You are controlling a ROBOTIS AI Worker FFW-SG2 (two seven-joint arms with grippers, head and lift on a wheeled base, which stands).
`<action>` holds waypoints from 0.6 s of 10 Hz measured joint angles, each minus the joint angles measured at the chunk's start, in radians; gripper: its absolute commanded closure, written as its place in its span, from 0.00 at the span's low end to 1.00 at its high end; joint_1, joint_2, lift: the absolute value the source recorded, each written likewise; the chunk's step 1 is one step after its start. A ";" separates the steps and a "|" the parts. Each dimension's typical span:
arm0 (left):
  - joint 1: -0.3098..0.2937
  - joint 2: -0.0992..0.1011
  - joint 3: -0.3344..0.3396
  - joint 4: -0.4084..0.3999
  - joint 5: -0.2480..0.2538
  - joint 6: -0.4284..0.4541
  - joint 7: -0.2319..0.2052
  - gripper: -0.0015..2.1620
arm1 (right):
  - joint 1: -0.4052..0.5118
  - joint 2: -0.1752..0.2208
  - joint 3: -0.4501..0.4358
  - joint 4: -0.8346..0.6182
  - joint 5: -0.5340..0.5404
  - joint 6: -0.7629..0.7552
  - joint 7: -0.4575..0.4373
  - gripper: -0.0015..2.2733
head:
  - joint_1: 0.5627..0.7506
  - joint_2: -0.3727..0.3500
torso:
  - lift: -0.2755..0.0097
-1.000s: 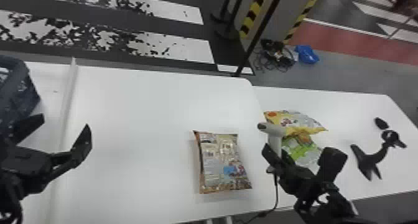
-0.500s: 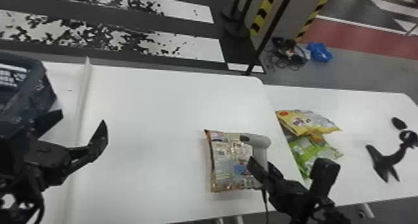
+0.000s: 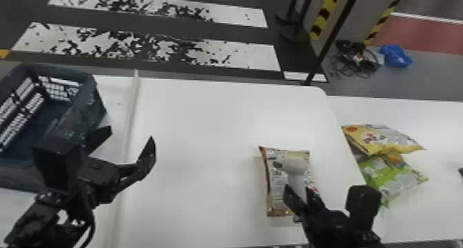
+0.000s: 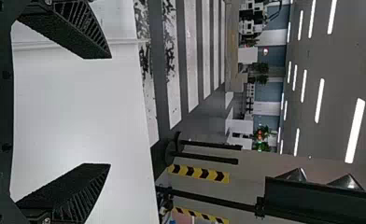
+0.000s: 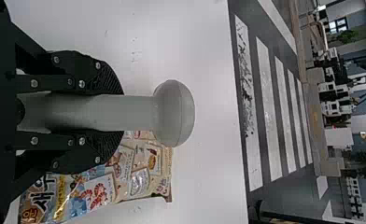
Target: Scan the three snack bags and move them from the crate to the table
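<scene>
The brown-and-orange snack bag (image 3: 276,199) lies flat on the counter (image 3: 206,137), toward its near edge and a little in from its right edge, with the grey scanner (image 3: 297,166) above it. You have the scanner's handle clamped in the right end effector (image 3: 299,192); whether the scanner touches the bag, you can't tell. Scanning looks like the step in hand, probably for the last bag, since the yellow bag (image 3: 382,140) and green bag (image 3: 396,183) lie together on the right-hand counter (image 3: 430,118). Next, you likely need to aim the scanner's face at the bag's code, then clear it before shifting the bag. Mind the near edge and the bag's raised left side. Your roomiest approach is from the left, across the stretch up to the long ridge (image 3: 133,109). There your left end effector (image 3: 131,133) is spread wide, beside the crate (image 3: 82,113).
</scene>
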 measured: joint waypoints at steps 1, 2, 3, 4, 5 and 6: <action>0.001 0.000 0.000 -0.003 0.000 -0.001 0.000 0.02 | -0.004 -0.002 0.009 0.016 0.005 0.003 -0.003 0.99 | 0.70 0.29 | 0.75; 0.002 0.000 0.001 -0.008 0.001 0.000 0.001 0.02 | -0.010 -0.003 0.019 0.038 0.013 0.004 -0.005 0.99 | 0.70 0.29 | 0.75; 0.003 0.000 0.002 -0.011 0.002 0.000 0.002 0.02 | -0.014 -0.004 0.026 0.054 0.018 0.003 -0.005 0.99 | 0.70 0.30 | 0.75; 0.003 0.000 0.001 -0.012 0.003 0.000 0.003 0.02 | -0.021 -0.006 0.031 0.067 0.024 0.003 -0.005 0.99 | 0.70 0.30 | 0.75; 0.004 0.000 0.000 -0.012 0.003 0.000 0.003 0.02 | -0.027 -0.007 0.033 0.075 0.027 0.005 -0.005 0.99 | 0.70 0.30 | 0.75; 0.004 -0.001 -0.001 -0.012 0.003 0.000 0.004 0.02 | -0.029 -0.008 0.034 0.077 0.027 0.003 -0.005 0.99 | 0.70 0.30 | 0.75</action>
